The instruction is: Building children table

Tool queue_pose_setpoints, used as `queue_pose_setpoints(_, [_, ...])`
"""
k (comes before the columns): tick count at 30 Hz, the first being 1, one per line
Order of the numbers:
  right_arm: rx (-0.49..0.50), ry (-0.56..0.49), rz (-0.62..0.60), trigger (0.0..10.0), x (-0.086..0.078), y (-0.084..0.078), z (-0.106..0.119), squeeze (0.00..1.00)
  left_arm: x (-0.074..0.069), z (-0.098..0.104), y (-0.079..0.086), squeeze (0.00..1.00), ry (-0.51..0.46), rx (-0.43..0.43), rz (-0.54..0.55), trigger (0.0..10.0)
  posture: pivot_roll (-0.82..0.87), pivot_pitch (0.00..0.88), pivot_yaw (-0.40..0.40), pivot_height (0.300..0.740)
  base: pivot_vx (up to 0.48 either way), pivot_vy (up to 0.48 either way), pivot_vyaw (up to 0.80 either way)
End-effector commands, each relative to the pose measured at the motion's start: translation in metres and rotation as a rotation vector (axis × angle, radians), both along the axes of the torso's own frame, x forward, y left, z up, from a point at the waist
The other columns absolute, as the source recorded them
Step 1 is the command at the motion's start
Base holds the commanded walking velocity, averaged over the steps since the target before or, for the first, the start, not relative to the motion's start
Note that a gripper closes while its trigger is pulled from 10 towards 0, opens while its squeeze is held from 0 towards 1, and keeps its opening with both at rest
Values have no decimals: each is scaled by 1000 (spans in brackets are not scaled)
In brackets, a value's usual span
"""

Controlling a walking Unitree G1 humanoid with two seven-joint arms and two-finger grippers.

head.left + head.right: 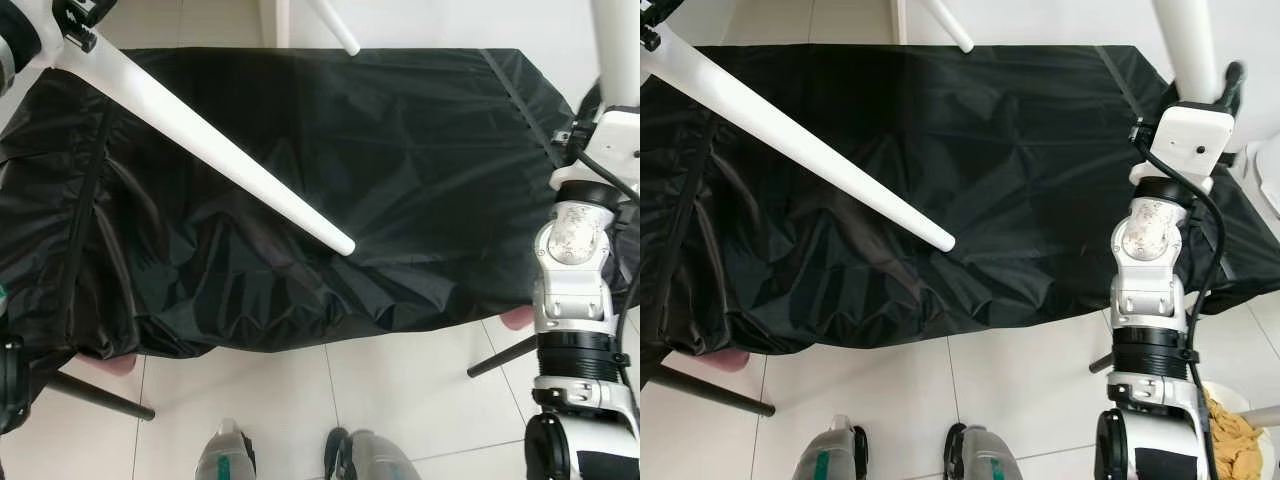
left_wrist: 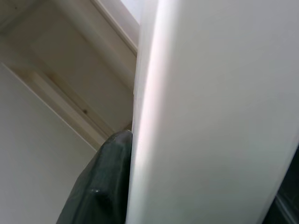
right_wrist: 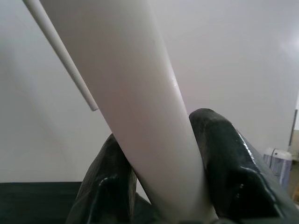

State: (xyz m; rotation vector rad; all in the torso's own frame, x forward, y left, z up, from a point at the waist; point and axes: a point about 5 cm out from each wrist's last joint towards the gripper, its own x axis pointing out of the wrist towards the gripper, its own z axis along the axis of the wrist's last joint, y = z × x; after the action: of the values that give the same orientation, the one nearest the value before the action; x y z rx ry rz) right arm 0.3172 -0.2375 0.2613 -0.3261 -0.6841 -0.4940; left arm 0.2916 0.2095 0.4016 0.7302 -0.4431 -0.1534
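Black cloth [image 1: 300, 200], creased, spread over a stand; dark legs [image 1: 100, 395] splayed on white tiles [image 1: 400, 390]. Bowl of yellowish stuff [image 1: 1235, 445] low beside the right arm.

Head stereo pair looking down, sharing the black cloth [image 1: 400, 180]; wrist cameras pressed close against white legs [image 3: 140, 116]

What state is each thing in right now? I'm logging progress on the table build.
Left gripper: shut on the left table leg, held slanting over the black cloth.
Right gripper: shut on the right table leg, held upright.
Black cloth: spread out, wrinkled, draped over a stand.
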Motion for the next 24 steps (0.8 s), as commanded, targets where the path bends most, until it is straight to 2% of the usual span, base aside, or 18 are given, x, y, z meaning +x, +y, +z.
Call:
queue_pose_setpoints(1, [542, 201, -147, 10000, -10, -61, -80, 620, -27, 37, 32, 0, -152, -134, -6, 10000, 153, 125, 34, 740, 0, 0, 0])
queue_pose_setpoints(2, [562, 206, -136, 10000, -8, -60, -82, 620, -26, 38, 31, 0, -151, -126, -7, 10000, 153, 124, 35, 740, 0, 0, 0])
queue_pose_setpoints(3, [562, 212, -119, 10000, -7, -58, -83, 827, -25, 38, 31, 0, -145, -124, -6, 10000, 155, 123, 36, 740, 0, 0, 0])
queue_pose_setpoints(6, [557, 215, -108, 10000, -6, -56, -83, 827, -24, 39, 30, 0, -140, -123, -5, 10000, 156, 123, 36, 740, 0, 0, 0])
queue_pose_setpoints(7, [573, 216, -82, 10000, -4, -54, -84, 1000, -24, 40, 29, 0, -139, -119, -8, 10000, 156, 123, 36, 740, 0, 0, 0])
queue_pose_setpoints(12, [628, 231, -26, 10000, 0, -50, -89, 1000, -23, 49, 25, 0, -146, -84, -17, 10000, 161, 117, 38, 740, 0, 0, 0])
queue_pose_setpoints(13, [639, 244, 0, 10000, 2, -47, -93, 808, -23, 55, 23, 0, -162, -79, -34, 10000, 165, 116, 43, 740, 0, 0, 0])
queue_pose_setpoints(14, [642, 255, 17, 10000, 3, -45, -95, 447, -22, 55, 22, 0, -161, -79, -35, 10000, 164, 115, 45, 740, 0, 0, 0])
queue_pose_setpoints(16, [643, 258, 21, 10000, 3, -44, -96, 447, -22, 55, 22, 0, -159, -78, -34, 10000, 164, 115, 45, 740, 0, 0, 0])
queue_pose_setpoints(17, [645, 265, 23, 10000, 3, -43, -98, 0, -21, 54, 22, 0, -160, -65, -31, 10000, 162, 114, 45, 740, 0, 0, 0])
queue_pose_setpoints(24, [642, 295, 47, 10000, 6, -37, -106, 0, -20, 51, 18, 0, -153, -5, -56, 10000, 171, 113, 43, 740, 0, 0, 0])
